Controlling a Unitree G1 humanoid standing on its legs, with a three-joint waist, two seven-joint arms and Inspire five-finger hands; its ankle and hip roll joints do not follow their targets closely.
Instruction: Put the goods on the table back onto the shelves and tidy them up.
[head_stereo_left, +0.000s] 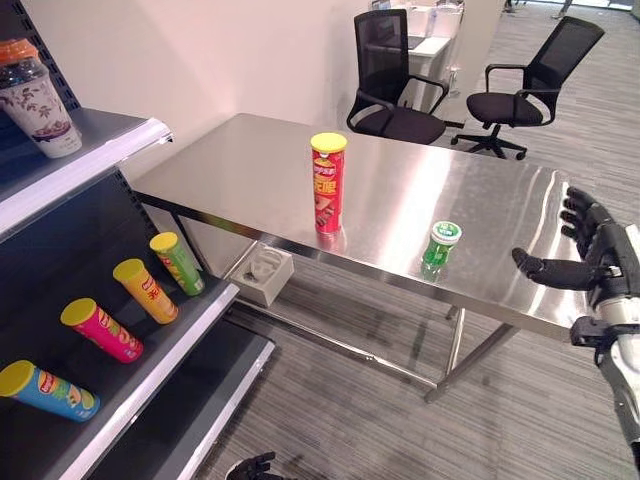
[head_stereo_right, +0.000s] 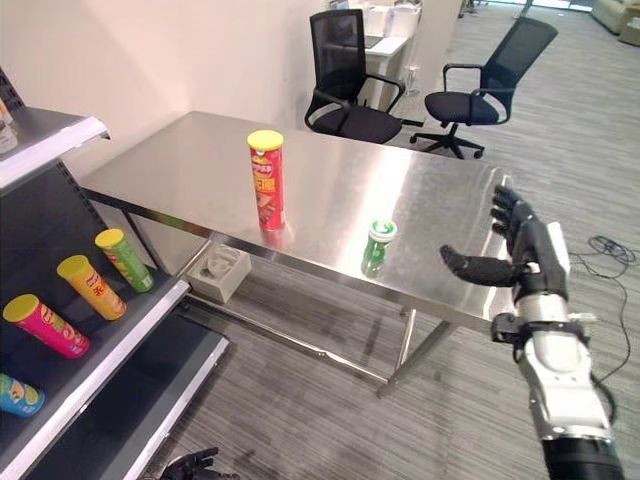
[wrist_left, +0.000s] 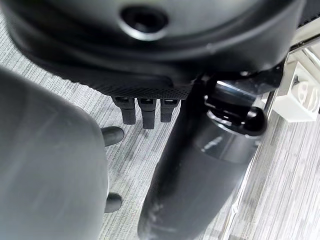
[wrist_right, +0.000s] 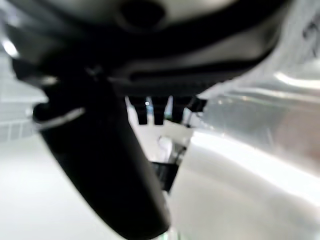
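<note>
Altogether two table goods — red can (head_stereo_left: 328, 184), green bottle (head_stereo_left: 439, 246)

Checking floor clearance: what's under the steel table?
Under the table, a white box sits on the grey floor by the shelf. Cross bars and legs show. The tabletop hides the floor farther back.

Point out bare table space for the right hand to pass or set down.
The steel table is bare behind and left of the red can, and between that can and the green bottle. The right hand, open, hovers at the near right corner, also bare. The lower shelf is crowded with lying cans.
</note>
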